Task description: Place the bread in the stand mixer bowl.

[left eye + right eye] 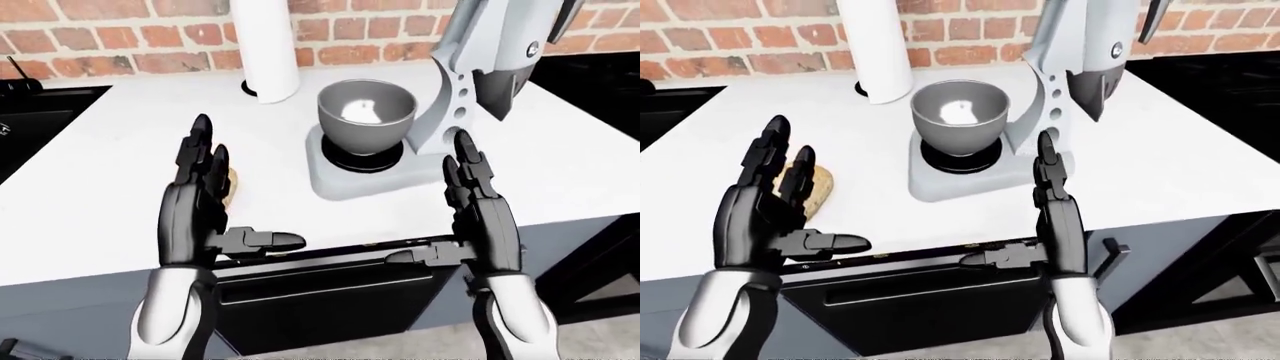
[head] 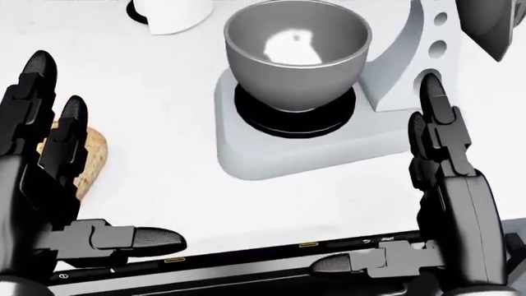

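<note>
The bread (image 1: 818,186) is a tan loaf lying on the white counter (image 1: 120,195), left of the mixer; it also shows in the head view (image 2: 92,157). My left hand (image 1: 235,195) stands open just in front of it, fingers upright, hiding part of the loaf and not gripping it. The grey stand mixer bowl (image 1: 365,112) sits empty on the mixer base (image 1: 350,184), with the mixer head (image 1: 495,45) tilted up to its right. My right hand (image 1: 430,199) is open and empty, near the base's right side.
A white paper towel roll (image 1: 265,49) stands behind the bowl by the brick wall (image 1: 130,37). A black stove (image 1: 40,120) lies at the right. A dark drawer front (image 1: 320,296) sits below the counter edge.
</note>
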Tool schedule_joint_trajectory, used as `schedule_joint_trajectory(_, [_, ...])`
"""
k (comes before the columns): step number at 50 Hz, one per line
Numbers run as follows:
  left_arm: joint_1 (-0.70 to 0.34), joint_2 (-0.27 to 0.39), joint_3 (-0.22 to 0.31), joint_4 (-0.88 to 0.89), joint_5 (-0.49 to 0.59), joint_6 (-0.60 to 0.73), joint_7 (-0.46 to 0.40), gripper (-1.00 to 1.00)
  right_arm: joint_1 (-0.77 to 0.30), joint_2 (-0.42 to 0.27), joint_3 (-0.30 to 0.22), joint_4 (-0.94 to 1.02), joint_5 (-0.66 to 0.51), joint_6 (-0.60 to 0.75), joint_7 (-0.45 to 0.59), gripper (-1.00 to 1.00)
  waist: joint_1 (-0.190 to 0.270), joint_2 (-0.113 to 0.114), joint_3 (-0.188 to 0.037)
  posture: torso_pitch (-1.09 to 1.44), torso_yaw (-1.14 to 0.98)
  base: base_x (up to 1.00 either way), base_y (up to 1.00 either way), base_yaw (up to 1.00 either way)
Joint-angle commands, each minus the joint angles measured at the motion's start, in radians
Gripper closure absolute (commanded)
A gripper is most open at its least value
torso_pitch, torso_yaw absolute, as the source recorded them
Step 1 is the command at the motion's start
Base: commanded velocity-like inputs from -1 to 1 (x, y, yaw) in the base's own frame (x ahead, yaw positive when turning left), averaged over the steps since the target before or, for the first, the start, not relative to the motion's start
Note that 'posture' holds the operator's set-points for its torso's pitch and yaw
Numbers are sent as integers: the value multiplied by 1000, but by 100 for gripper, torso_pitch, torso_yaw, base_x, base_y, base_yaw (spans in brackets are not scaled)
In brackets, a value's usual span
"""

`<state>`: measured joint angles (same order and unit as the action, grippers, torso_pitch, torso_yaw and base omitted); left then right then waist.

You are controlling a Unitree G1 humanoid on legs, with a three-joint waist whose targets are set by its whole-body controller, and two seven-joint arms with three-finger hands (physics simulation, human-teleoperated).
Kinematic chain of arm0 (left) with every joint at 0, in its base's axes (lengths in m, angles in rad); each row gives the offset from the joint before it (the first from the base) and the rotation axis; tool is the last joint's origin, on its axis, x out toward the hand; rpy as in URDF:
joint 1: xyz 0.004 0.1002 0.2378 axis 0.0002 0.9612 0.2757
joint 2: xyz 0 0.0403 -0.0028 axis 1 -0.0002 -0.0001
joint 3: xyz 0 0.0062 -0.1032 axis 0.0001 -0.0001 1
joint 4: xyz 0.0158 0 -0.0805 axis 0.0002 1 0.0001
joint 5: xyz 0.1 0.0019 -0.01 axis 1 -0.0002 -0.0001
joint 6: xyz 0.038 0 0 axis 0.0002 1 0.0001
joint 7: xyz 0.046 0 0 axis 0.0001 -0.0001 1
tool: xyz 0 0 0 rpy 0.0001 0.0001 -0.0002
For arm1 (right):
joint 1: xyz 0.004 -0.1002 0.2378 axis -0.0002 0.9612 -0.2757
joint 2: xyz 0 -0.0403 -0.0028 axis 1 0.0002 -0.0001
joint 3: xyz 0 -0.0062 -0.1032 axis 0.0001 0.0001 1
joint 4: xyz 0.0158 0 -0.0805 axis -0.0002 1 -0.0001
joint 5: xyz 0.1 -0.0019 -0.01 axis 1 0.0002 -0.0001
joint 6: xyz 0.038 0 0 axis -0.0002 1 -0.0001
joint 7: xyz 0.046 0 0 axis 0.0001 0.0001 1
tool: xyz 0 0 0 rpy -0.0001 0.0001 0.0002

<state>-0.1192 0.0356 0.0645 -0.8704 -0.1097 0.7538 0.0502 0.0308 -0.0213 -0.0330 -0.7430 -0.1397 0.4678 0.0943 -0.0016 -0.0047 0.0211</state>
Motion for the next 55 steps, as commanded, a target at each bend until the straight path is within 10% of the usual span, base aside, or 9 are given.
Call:
schedule_joint_trajectory(1, [-26,4,2,-39,1,-14,3,-100,-14,-1,-1,-33,2,-35,-2,-100,0,-1,-13,0,0,0,0,0])
schedule_joint_trajectory(21, [-341,227,216,-51,-89,208,67,-100,-16,-4,-7,37,17,-90,6,-100,-2,8,-4,0,0,0,0,0])
schedule_joint_trajectory(32, [-330,266,156,168,227,12,-37,-100,-10,-5,-11,42,22,-108,11,-100,2,7,-10,0,0,0,0,0])
schedule_joint_trajectory(55, [-296,166,77,384,481,-118,-155,-100,-6,-4,-14,40,32,-123,11,-100,5,1,-30,0,0,0,0,0])
